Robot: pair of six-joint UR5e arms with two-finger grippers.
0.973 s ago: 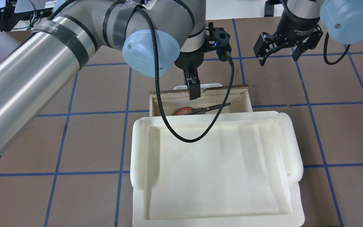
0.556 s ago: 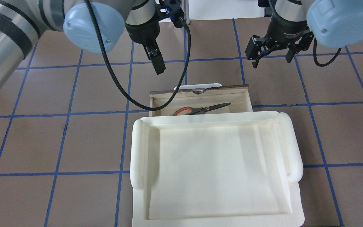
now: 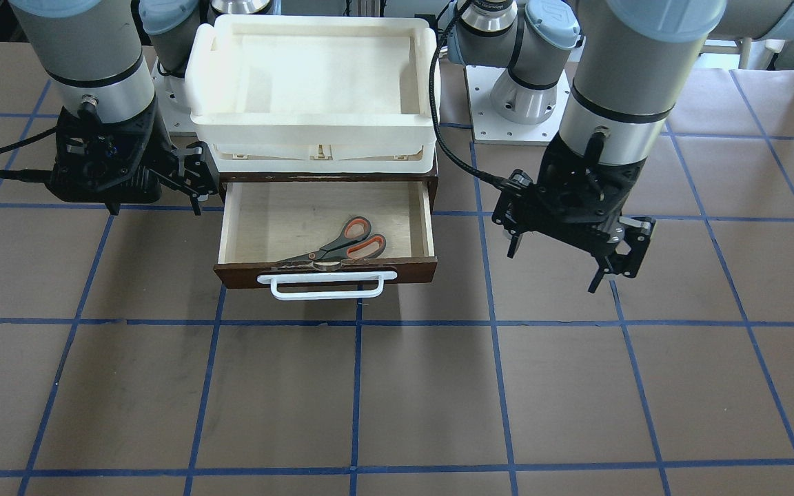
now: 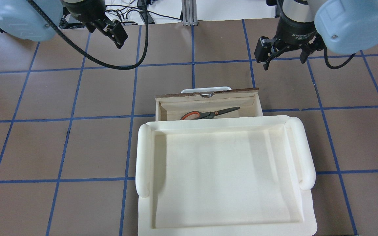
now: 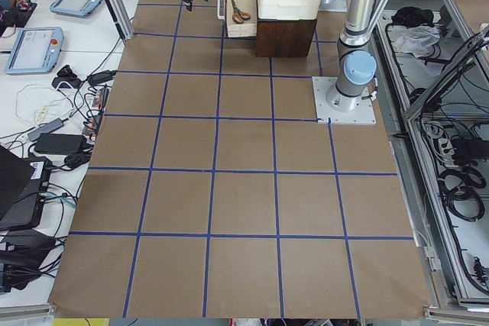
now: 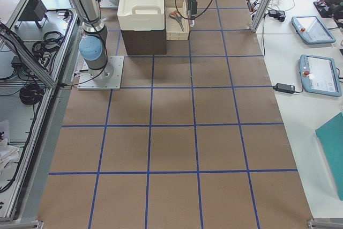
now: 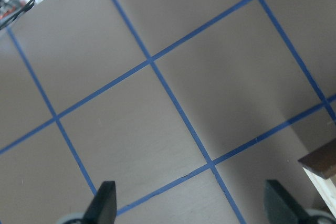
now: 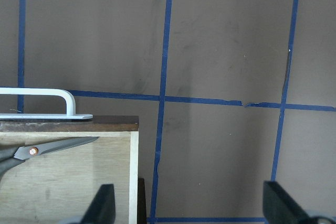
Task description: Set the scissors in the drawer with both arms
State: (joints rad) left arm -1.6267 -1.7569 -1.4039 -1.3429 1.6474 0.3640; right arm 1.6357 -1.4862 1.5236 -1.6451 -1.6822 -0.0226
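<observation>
The small grey scissors (image 3: 339,249) with orange-red loops lie inside the open dark brown wooden drawer (image 3: 280,220). The black left gripper (image 7: 191,205) and black right gripper (image 4: 284,58) hang aside, fingers spread, empty. Placing looks done; perhaps closing remains.

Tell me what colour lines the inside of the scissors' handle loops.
Orange-red, against grey handles on the scissors; clearest in the exterior front-facing view.
</observation>
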